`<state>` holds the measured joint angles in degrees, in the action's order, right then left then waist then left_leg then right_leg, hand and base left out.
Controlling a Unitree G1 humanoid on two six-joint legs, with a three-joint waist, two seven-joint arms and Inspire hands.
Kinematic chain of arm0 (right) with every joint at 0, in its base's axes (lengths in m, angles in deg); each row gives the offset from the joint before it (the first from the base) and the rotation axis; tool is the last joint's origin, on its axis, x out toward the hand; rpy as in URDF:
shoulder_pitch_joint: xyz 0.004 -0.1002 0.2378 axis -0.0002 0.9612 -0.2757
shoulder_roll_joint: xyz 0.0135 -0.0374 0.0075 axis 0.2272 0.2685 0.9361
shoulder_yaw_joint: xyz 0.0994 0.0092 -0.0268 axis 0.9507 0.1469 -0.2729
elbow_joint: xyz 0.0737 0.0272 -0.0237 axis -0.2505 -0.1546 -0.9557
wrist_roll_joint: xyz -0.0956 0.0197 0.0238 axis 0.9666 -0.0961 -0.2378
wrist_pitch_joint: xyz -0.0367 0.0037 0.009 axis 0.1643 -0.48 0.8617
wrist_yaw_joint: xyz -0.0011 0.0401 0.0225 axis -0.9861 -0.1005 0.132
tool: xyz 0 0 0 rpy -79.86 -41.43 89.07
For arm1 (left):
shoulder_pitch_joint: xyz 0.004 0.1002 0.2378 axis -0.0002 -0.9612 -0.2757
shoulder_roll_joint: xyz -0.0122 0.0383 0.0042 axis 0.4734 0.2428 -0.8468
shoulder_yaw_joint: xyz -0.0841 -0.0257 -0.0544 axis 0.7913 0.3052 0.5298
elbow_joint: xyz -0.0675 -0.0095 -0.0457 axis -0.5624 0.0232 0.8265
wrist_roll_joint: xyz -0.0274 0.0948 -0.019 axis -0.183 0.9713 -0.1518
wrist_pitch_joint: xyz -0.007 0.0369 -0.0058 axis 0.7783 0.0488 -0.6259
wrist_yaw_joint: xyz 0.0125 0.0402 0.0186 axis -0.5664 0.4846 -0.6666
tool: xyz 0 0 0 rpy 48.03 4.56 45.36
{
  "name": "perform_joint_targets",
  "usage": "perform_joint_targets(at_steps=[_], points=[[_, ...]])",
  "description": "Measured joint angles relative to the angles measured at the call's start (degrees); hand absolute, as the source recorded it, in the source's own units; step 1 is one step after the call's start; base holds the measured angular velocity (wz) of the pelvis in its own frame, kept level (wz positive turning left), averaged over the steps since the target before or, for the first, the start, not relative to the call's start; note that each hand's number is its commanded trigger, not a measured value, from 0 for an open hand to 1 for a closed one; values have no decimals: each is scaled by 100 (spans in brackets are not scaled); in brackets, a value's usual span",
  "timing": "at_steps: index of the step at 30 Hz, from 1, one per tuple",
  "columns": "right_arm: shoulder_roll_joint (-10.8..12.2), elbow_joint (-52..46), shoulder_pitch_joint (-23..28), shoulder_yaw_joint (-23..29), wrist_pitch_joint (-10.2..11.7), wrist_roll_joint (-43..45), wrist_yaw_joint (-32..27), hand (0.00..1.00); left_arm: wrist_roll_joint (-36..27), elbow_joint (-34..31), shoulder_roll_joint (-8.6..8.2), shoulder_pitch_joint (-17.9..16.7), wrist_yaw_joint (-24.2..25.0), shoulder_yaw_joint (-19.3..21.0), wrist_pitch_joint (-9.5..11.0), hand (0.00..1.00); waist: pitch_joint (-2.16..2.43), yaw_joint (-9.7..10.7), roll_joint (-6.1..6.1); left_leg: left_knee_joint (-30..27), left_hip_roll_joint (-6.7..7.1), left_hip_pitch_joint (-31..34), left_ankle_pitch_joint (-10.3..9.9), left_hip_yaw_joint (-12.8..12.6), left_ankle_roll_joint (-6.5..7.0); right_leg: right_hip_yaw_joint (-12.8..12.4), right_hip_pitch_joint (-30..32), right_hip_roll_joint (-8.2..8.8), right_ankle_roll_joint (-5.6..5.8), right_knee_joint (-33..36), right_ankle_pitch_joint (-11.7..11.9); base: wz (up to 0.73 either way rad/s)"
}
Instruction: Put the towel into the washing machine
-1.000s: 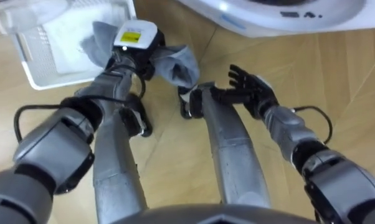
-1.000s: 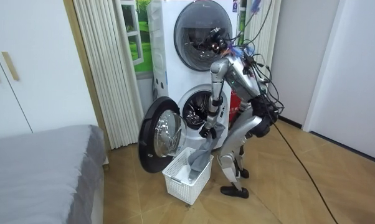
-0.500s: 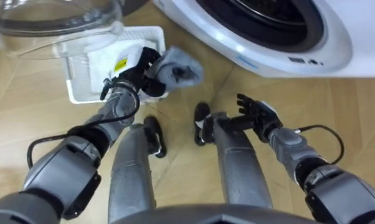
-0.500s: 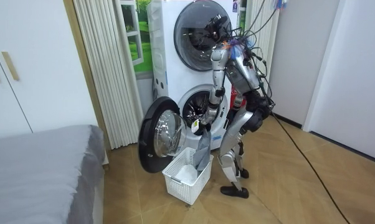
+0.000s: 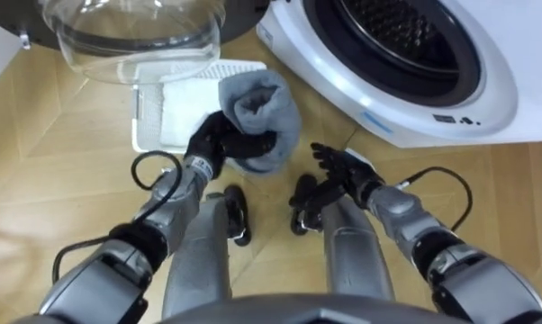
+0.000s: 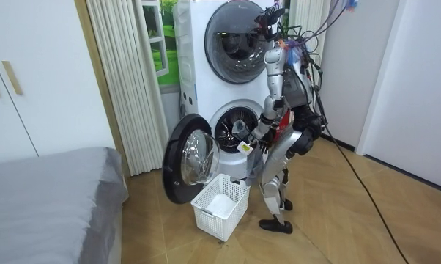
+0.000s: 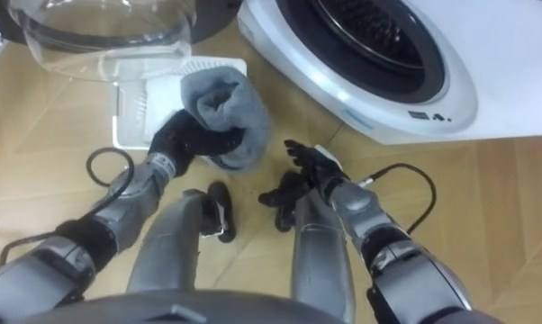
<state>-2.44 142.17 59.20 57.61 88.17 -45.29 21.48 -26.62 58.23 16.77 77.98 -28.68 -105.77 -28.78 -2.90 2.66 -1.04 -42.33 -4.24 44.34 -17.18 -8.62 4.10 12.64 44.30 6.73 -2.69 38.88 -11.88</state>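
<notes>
A humanoid robot stands on a wooden floor (image 5: pixel 55 189) in front of a white front-loading washing machine (image 5: pixel 487 85), its left hand (image 5: pixel 215 144) clenched around a grey towel (image 5: pixel 266 112). The towel is bunched into a thick lump rather than spread out. Its short long axis runs away from the robot, from the gripping fingers toward the machine. The rounded, folded end points outward, toward the gap between the drum (image 5: pixel 392 31) and the open door (image 5: pixel 136 31). A looser fold droops from the side of the lump nearest the right arm.

The towel is held in the air, clear of the floor, over the near corner of a white slatted laundry basket (image 5: pixel 145 130) and just short of the machine's front panel. It is not inside the drum.

The right hand (image 5: pixel 341 167) hangs released near the towel, fingers spread and relaxed, grasping nothing. It sits low in front of the machine's lower rim.

The glass-bowled door is swung fully open to the robot's left, above the basket.

In the room view the robot is nearly upright beside the lower of two stacked machines, with the basket (image 6: pixel 220 207) on the floor at its feet and a grey-covered bed (image 6: pixel 45 191) in the foreground.
</notes>
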Motion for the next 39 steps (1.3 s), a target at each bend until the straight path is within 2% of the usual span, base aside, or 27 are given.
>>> perform_joint_targets(at_steps=[2, 5, 9, 14, 19, 20, 21, 22, 24, 27, 32, 39], points=[[-2, -1, 34, 43, -1, 11, 26, 0, -393, -7, -19, -74, 243, -31, -64, 100, 4, 3, -7, 31, 2, -1, 12, 5, 1, 6, -8, -7, 5, -40, 16, 0], [-29, -2, 64, 103, -108, 141, 28, 0, -1052, -2, -11, -161, 462, -109, -320, 100, 6, 5, -10, 74, 3, 5, 24, 10, -2, 13, -9, -22, 9, -107, 41, 0], [4, -9, 12, 205, -238, 124, 101, 0, -1435, -2, -25, -208, 786, -114, -563, 100, 7, 5, -13, 93, -1, 12, 24, 16, -5, 22, -8, -30, 10, -131, 39, 0], [57, -50, -42, 230, -247, 121, 95, 0, -2102, -3, -74, -211, 1069, -189, -742, 100, 8, 26, -13, 104, 0, 12, 24, 25, -5, 26, -16, -34, 13, -151, 38, 1], [59, -96, -89, 231, -352, 158, 94, 0, -2403, -8, -91, -210, 1197, -222, -896, 100, 17, 41, -16, 107, -12, -10, 26, 3, -8, -5, -17, -46, 12, -137, 38, -1], [56, -112, -88, 232, -365, 158, 94, 9, -2403, -8, -93, -204, 1238, -221, -937, 100, 17, 41, -16, 105, -15, -10, 27, 3, -10, -7, -17, -51, 12, -133, 38, 0], [54, -118, -85, 232, -375, 154, 94, 72, -2403, -19, -99, -204, 1271, -222, -969, 100, 18, 43, -16, 103, -16, -10, 29, 4, -13, -9, -15, -50, 10, -123, 37, 0], [55, -128, -84, 232, -395, 153, 92, 100, -2403, -22, -105, -205, 1279, -224, -975, 100, 18, 43, -15, 100, -16, -10, 30, 4, -14, -9, -13, -50, 10, -119, 37, 0], [60, -151, -90, 229, -490, 139, 71, 100, -2465, -25, -165, -203, 1280, -225, -1024, 100, 32, 50, -14, 97, -11, -10, 32, 6, -18, -1, -12, -40, 6, -102, 34, 0], [65, -151, -72, 231, -496, 145, -49, 100, -2709, -34, -274, -203, 1280, -228, -1094, 100, 60, 49, -12, 86, -10, -9, 32, 9, -18, 0, -12, -39, 4, -99, 36, 0], [64, -170, -62, 232, -561, 144, -284, 100, -2852, -151, -327, -199, 1280, -227, -1127, 100, 122, 48, -3, 82, -12, -12, 34, 9, -20, 2, -16, -39, -2, -96, 40, 0], [73, -204, -44, 234, -561, 155, -460, 100, -3075, -205, -346, -201, 1279, -227, -1125, 100, 124, 21, 0, 97, -20, -10, 35, 10, -23, -1, -17, -55, -6, -121, 42, 0]])
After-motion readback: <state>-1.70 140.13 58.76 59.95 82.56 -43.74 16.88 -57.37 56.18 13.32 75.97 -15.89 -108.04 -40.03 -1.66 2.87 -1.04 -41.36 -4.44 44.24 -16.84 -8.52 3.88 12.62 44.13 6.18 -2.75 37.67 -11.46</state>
